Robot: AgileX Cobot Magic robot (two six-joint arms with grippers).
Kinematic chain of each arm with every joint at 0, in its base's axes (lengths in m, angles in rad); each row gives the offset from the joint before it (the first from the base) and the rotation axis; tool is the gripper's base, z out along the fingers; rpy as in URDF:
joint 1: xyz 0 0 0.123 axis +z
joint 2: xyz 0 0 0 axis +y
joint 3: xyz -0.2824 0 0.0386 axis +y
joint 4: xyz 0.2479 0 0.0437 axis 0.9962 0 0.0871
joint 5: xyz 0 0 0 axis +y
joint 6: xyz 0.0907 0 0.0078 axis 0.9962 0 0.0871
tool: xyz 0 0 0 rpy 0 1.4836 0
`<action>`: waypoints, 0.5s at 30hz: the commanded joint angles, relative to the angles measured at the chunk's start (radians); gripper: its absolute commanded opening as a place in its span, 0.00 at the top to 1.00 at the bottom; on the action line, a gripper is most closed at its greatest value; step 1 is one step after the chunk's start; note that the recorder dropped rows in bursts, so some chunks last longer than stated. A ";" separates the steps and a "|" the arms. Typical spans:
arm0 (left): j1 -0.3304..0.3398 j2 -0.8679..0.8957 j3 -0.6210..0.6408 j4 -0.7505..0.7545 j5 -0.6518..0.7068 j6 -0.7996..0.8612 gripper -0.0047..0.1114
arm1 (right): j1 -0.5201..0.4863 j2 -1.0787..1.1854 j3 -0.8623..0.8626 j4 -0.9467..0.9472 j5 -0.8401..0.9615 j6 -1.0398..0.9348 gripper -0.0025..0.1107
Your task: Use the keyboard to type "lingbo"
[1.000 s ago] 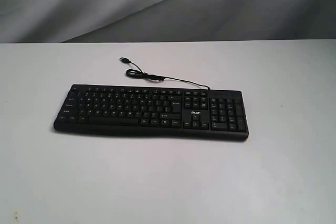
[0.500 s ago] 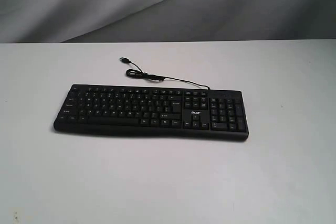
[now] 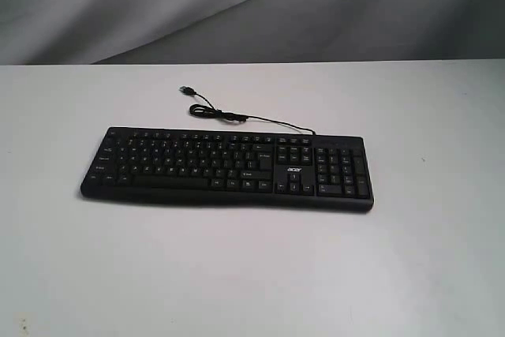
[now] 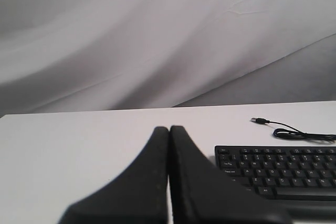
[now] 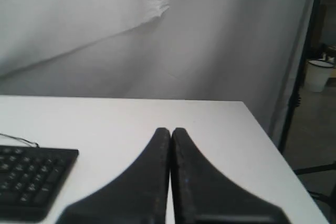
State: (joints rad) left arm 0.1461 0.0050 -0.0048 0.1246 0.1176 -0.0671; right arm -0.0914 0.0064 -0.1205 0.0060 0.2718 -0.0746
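Keyboard is lying untouched on the desk; left hand and right hand are hovering clenched, empty.

Illumination is soft and diffuse. In the exterior view the counter renders evenly bright with a faint violet cast. The keyboard casts a thin soft shadow along its lower edge, and its key legends blur into pale specks. The backdrop darkens toward the upper right of that frame. In the wrist views the left pincer and right pincer appear as defocused, featureless black shapes.
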 commanded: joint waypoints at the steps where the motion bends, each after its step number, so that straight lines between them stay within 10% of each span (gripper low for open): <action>1: -0.007 -0.005 0.005 0.000 -0.009 -0.002 0.96 | -0.007 -0.006 0.006 -0.108 0.034 0.005 0.98; 15: -0.007 -0.005 0.005 0.000 -0.009 -0.002 0.96 | -0.007 -0.006 0.024 -0.043 0.147 0.049 0.98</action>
State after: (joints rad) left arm 0.1461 0.0050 -0.0048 0.1246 0.1176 -0.0671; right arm -0.0913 0.0024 -0.1139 -0.0345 0.4119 -0.0268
